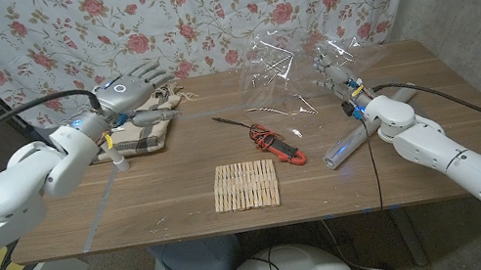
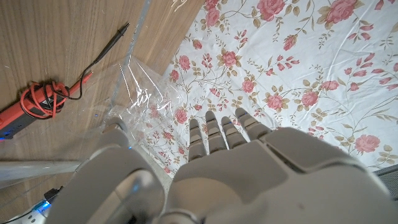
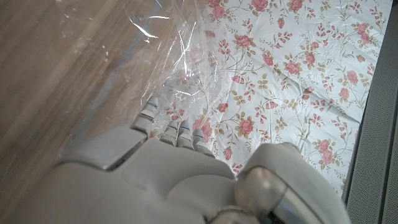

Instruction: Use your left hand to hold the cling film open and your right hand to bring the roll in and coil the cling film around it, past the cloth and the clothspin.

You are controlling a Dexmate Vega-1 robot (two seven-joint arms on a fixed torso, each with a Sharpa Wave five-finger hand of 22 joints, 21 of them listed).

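Soft, even light falls from overhead on my brown wooden surface (image 1: 134,208), with only faint shadows. White glare streaks run across the crumpled clear cling film (image 1: 276,84) at the far right. The far left corner is dark. In my wrist views, my pale grey robot hand (image 2: 249,180) looms close and blurred.

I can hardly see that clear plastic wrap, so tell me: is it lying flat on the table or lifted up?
Lifted up. The cling film stands crumpled above the table, raised at the right hand.
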